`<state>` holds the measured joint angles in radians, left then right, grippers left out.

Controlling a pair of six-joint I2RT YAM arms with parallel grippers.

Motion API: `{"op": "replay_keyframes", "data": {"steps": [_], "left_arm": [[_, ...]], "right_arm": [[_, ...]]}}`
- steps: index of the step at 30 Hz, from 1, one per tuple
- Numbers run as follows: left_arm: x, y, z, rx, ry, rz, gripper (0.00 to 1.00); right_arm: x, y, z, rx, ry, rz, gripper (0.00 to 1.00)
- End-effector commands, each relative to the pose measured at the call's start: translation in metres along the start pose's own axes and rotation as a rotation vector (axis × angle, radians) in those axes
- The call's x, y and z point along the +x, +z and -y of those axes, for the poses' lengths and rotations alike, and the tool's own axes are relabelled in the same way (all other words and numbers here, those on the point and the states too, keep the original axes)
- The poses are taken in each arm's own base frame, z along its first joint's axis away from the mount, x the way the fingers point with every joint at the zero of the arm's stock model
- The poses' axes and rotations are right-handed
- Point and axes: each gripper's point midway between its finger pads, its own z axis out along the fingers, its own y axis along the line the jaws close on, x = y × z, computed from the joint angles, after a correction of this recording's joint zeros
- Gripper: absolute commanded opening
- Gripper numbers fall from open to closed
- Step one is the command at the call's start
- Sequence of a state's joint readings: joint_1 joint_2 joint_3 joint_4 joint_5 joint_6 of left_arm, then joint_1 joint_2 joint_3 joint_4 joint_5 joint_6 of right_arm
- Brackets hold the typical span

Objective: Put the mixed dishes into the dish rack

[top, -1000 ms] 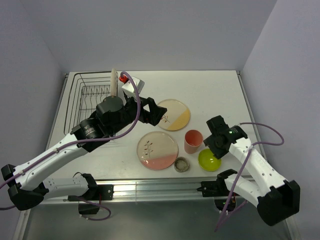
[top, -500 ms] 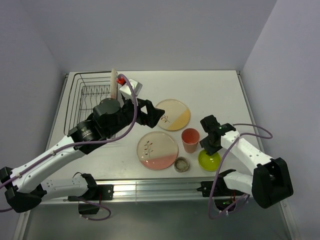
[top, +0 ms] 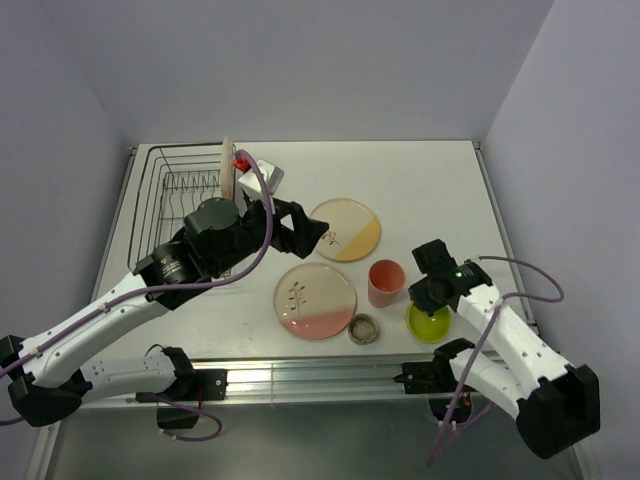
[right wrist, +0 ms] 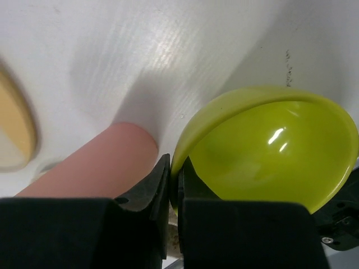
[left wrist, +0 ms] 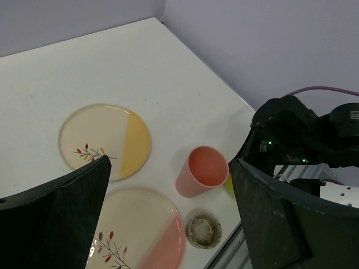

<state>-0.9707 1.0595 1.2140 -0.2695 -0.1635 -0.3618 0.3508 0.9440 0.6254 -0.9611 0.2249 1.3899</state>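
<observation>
The lime-green bowl (top: 430, 323) sits near the table's front right, next to the salmon-pink cup (top: 386, 282). My right gripper (top: 425, 298) is shut on the bowl's near rim; in the right wrist view (right wrist: 174, 174) the rim of the bowl (right wrist: 269, 151) is pinched between the pads, with the cup (right wrist: 95, 162) just left. My left gripper (top: 312, 232) is open and empty above the yellow-part plate (top: 347, 229). The pink-part plate (top: 315, 300) and the tiny grey dish (top: 363, 328) lie in front. One plate (top: 227, 166) stands in the black dish rack (top: 165, 205).
The left wrist view shows the yellow plate (left wrist: 106, 140), the cup (left wrist: 202, 170), the pink plate (left wrist: 140, 230), the grey dish (left wrist: 203, 228) and the right arm (left wrist: 303, 140). The small white box (top: 262, 172) by the rack's right side is part of my left arm. Walls close the back and sides.
My right gripper swung in over the bowl beside the cup and has shut on its rim; the bowl has shifted slightly right. My left arm has barely moved.
</observation>
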Motion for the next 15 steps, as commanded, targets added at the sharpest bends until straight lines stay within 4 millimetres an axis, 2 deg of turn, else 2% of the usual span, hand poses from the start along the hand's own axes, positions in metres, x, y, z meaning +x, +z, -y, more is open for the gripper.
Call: {"op": "replay_keyframes", "data": {"steps": [1, 5, 6, 7, 8, 10, 11, 15], "left_arm": [[-0.002, 0.002, 0.013, 0.061, -0.009, 0.008, 0.95], [0.006, 0.004, 0.025, 0.136, 0.012, -0.003, 0.94], [0.004, 0.004, 0.028, 0.157, 0.013, 0.009, 0.94], [0.006, 0.002, 0.032, 0.184, 0.015, 0.009, 0.94], [0.013, 0.002, 0.036, 0.211, 0.018, -0.002, 0.94], [0.012, -0.002, 0.049, 0.288, 0.017, 0.011, 0.93], [0.019, -0.003, 0.056, 0.316, 0.017, 0.001, 0.93], [0.028, 0.001, 0.079, 0.342, 0.004, -0.023, 0.93]], "right_arm": [[-0.019, -0.020, -0.002, -0.073, 0.037, 0.083, 0.00], [-0.036, -0.063, -0.020, -0.241, 0.031, 0.130, 0.00], [-0.044, -0.084, -0.027, -0.307, 0.029, 0.150, 0.00], [-0.047, -0.093, -0.030, -0.335, 0.029, 0.158, 0.00], [-0.053, -0.112, -0.037, -0.388, 0.034, 0.169, 0.00], [-0.056, -0.131, -0.043, -0.445, 0.004, 0.173, 0.00], [-0.059, -0.149, -0.051, -0.495, -0.001, 0.174, 0.00], [-0.056, -0.191, -0.082, -0.658, -0.077, 0.134, 0.00]]}}
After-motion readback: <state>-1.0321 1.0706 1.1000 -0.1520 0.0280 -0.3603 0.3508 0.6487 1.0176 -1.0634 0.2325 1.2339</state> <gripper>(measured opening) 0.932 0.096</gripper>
